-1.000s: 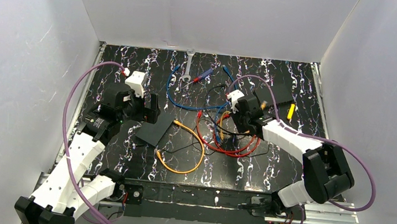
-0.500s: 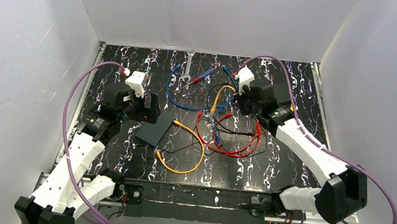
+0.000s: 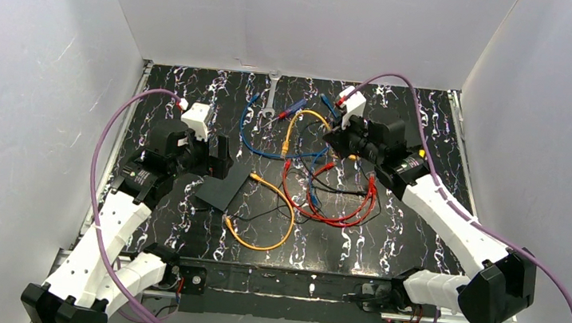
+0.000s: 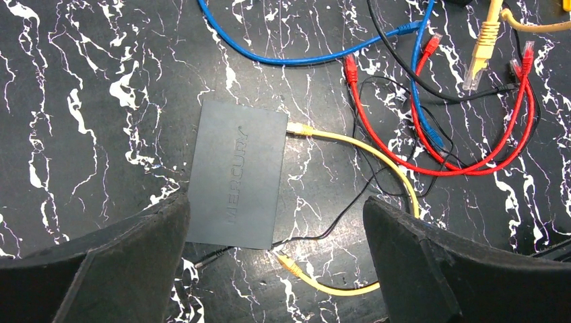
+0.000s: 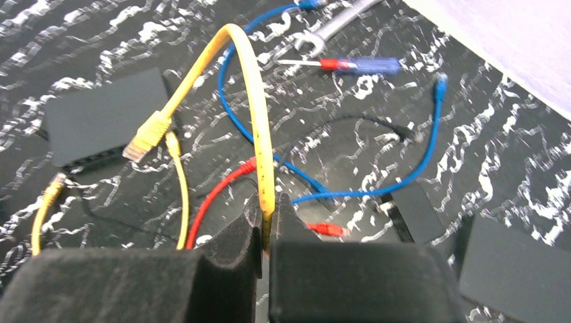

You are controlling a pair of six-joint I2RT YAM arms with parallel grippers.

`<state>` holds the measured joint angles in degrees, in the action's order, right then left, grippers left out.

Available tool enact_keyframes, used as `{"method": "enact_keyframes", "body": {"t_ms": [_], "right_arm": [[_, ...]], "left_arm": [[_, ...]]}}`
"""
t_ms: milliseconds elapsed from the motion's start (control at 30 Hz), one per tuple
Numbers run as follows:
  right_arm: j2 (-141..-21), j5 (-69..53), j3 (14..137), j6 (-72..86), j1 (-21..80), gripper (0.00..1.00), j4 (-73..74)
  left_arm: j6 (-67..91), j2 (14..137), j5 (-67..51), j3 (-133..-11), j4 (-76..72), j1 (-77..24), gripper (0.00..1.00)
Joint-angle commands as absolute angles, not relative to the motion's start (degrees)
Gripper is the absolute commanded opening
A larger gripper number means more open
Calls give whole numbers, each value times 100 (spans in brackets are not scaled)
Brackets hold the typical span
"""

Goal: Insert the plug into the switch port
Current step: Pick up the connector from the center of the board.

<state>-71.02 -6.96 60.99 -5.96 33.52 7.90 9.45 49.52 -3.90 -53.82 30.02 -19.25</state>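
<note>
The right pincer (image 5: 267,222) has swung from the middle of the cable heap toward the far side of the black, white-veined tabletop (image 3: 387,236). The thin yellow network cable (image 5: 252,87) it carries now stands in a tall arch instead of lying low. Its fingers are pressed together, pinching that cable at the foot of the arch. The yellow moulded plug (image 5: 147,138) hangs in the air at the cable's free end, ahead and to the left of this pincer, clear of the sockets.

The left pincer (image 4: 276,205) has kept its place, fingers spread wide. The flat matte-black rectangular switch (image 4: 236,173) lies on the tabletop directly below it, between the two fingers. A second yellow cable (image 4: 377,165) has its connector against the switch's edge. Looped red cable (image 4: 431,161) lies ahead and to the right of the left pincer.
</note>
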Motion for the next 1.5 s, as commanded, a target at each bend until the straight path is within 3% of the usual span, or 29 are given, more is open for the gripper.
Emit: {"method": "enact_keyframes", "body": {"t_ms": [0,333,500,667,867,1233,1467], "right_arm": [[-6951,-1523,6318,-332,3401,1,-108],[-6870,-2625,5841,584,3401,1,-1832],[-6522,-1858,5595,605,3392,1,-1715],[-6536,293,5899,547,3380,1,-115],[-6931,-792,5809,662,3331,1,385],[-7077,1041,5552,449,3322,1,996],[-7183,-482,5604,776,3322,1,747]], "left_arm": [[966,4867,-508,-5421,2997,-1901,98],[975,4844,-563,-5397,2955,-1902,98],[982,4835,-569,-5378,2944,-1906,98],[989,4836,-623,-5370,2927,-1903,98],[1003,4857,-685,-5364,2907,-1901,98],[1020,4860,-721,-5335,2874,-1900,98],[1020,4891,-729,-5326,2874,-1905,98]]}}
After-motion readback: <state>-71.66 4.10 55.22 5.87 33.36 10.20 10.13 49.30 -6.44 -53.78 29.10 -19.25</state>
